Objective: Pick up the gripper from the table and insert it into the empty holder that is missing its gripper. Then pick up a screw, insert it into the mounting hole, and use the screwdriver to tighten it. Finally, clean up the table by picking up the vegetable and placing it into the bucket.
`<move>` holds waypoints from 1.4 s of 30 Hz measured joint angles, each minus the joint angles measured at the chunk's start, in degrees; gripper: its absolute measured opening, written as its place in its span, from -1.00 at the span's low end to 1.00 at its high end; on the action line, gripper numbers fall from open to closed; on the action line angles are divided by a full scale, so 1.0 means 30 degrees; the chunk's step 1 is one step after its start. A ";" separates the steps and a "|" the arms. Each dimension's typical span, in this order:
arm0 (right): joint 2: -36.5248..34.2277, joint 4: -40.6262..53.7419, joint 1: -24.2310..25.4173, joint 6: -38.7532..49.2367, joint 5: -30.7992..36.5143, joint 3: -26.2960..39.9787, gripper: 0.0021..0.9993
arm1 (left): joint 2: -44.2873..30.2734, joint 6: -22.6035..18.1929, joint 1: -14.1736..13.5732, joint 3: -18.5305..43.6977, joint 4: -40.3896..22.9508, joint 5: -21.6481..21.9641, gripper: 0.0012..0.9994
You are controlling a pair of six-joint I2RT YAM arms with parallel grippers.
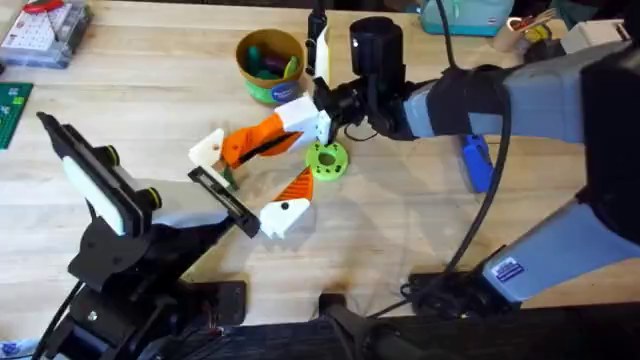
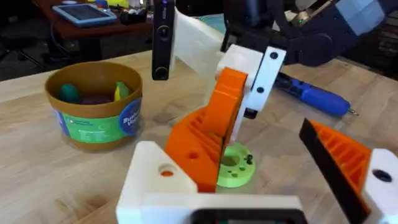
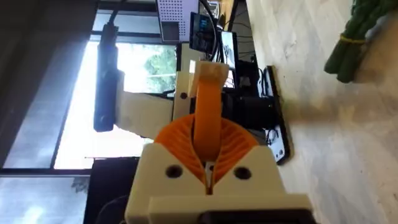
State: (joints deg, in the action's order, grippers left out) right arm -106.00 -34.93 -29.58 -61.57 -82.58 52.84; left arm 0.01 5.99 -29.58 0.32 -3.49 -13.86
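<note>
Orange gripper finger (image 3: 210, 72) at my R gripper (image 3: 209, 102) pads, jaws closed, can't tell if gripped; L gripper (image 2: 267, 146) wide open, empty.

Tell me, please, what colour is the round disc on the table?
Bright lime green disc, seen best in the left wrist view.

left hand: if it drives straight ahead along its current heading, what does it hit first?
The right hand. Its orange fingers hang directly ahead, between the left hand's open fingers. The green disc lies just beyond, though depth is hard to judge.
</note>
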 joint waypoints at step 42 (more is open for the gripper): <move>-0.0044 0.2262 -0.0642 0.0048 -0.0101 0.0342 -0.99 | 0.0000 0.0170 -0.0051 0.0000 0.0095 -0.1985 0.97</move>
State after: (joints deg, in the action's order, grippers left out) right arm -106.13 -28.14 -31.51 -61.43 -82.88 53.87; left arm 0.01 6.50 -29.74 0.32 -3.20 -19.81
